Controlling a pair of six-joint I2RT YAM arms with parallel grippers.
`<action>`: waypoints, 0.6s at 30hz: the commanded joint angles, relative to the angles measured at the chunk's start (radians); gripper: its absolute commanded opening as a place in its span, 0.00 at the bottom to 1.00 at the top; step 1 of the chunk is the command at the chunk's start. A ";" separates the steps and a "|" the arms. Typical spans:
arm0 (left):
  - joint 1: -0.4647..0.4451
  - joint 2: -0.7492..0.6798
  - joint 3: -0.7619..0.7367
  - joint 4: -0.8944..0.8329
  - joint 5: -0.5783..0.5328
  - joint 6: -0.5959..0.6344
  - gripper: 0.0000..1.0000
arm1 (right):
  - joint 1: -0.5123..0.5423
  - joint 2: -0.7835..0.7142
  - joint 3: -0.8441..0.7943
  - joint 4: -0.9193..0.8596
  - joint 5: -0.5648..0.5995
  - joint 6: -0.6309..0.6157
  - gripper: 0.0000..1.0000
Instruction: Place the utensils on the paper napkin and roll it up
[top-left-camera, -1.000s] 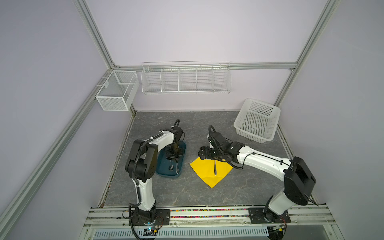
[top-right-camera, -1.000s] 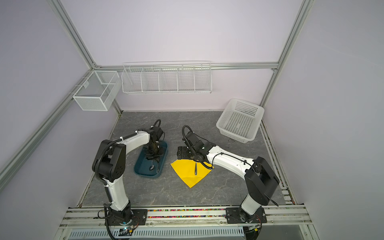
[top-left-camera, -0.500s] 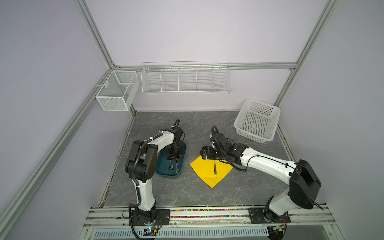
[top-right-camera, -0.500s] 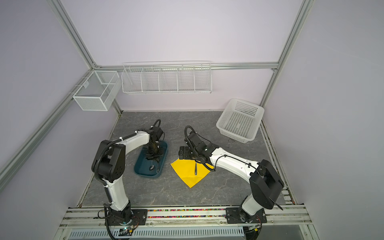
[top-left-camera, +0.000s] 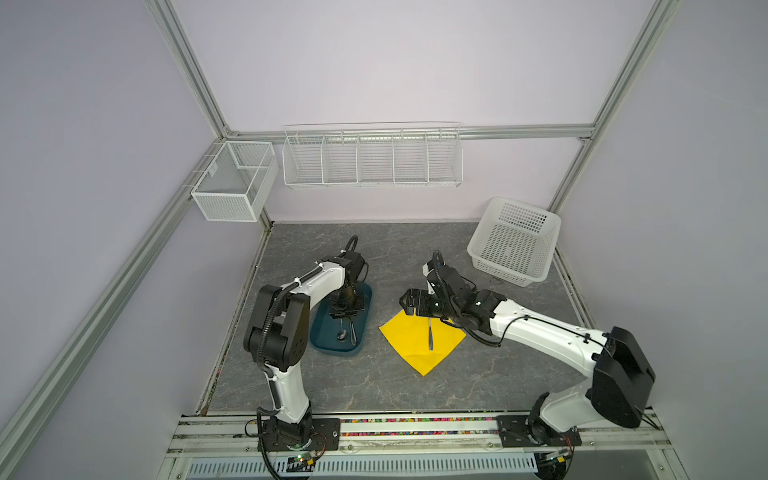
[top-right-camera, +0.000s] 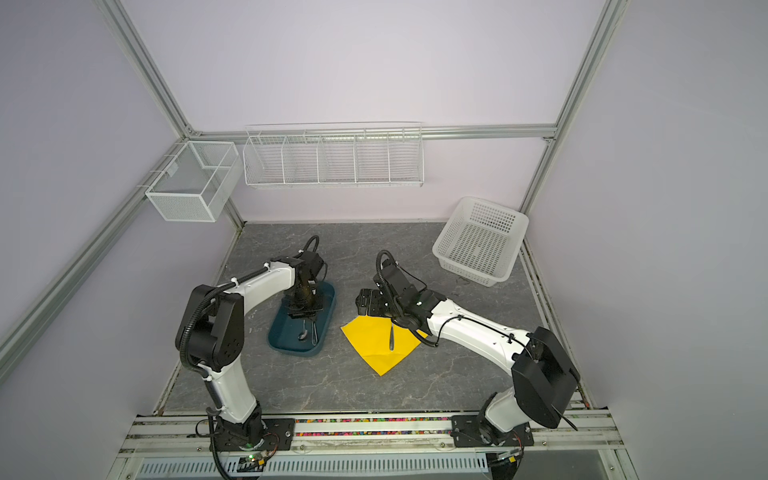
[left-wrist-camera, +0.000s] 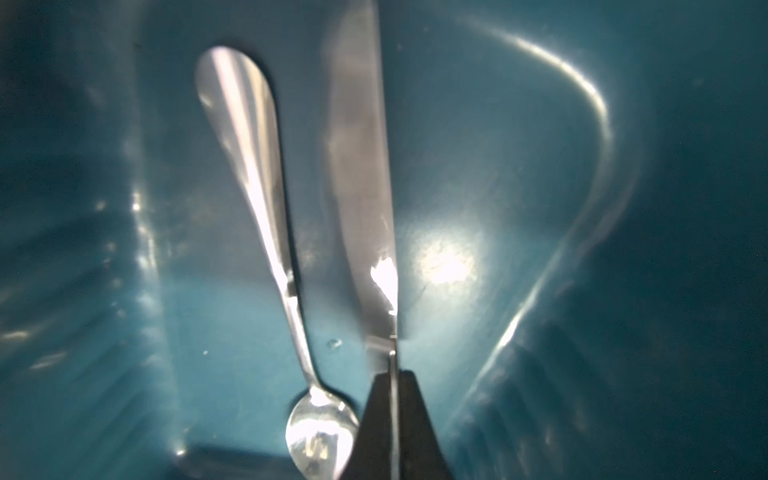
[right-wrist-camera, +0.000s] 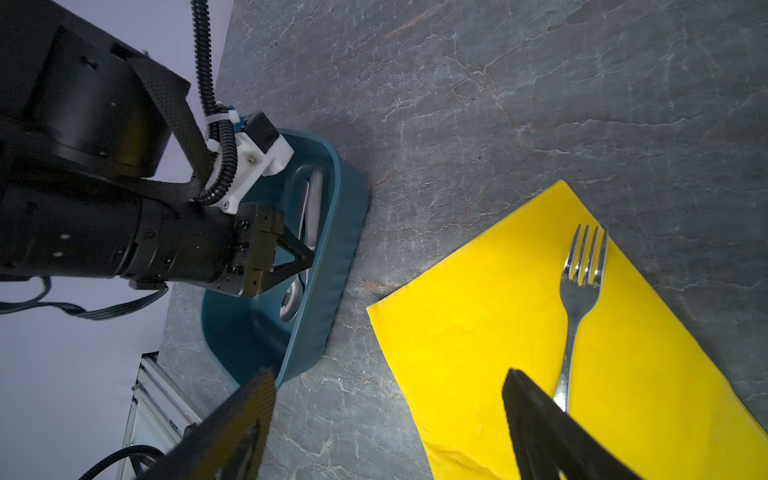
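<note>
**Yellow paper napkin (top-left-camera: 409, 343) carries fork (top-left-camera: 430, 338); left claw (left-wrist-camera: 392, 380) clamped on knife (left-wrist-camera: 363, 187) in tray (top-left-camera: 322, 343)**

Napkin lies flat and unrolled on the grey marbled bench (top-left-camera: 374, 386), one corner toward the front. It sits just right of the dark teal oval tray in both top views, not touching it. Fork lies near the napkin's middle, tines toward the back, handle end toward the front.

Right claw hangs over the napkin's far corner, jaws wide apart, nothing in them. In the right wrist view one finger (right-wrist-camera: 548, 428) overlaps the fork handle; cannot tell if they touch.

Left claw points down into the tray, jaws together on the knife. A thin steel edge shows between the two dark fingers (left-wrist-camera: 415, 424). Cannot tell whether the knife is off the tray floor.

Spoon (left-wrist-camera: 257, 187) lies in the tray just beside the knife, roughly parallel, bowl end by the claw tips.

White perforated basket (top-left-camera: 513, 243) sits at the back right of the bench, well apart.
</note>
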 joint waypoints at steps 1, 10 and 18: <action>0.002 -0.032 0.016 -0.043 -0.027 0.020 0.05 | 0.006 -0.022 -0.020 0.037 -0.019 0.018 0.89; 0.004 -0.020 -0.023 -0.010 -0.044 0.016 0.15 | 0.006 -0.005 -0.015 0.032 -0.031 0.016 0.89; 0.028 0.000 -0.062 0.023 -0.034 0.055 0.23 | 0.005 0.030 0.017 0.030 -0.067 0.012 0.89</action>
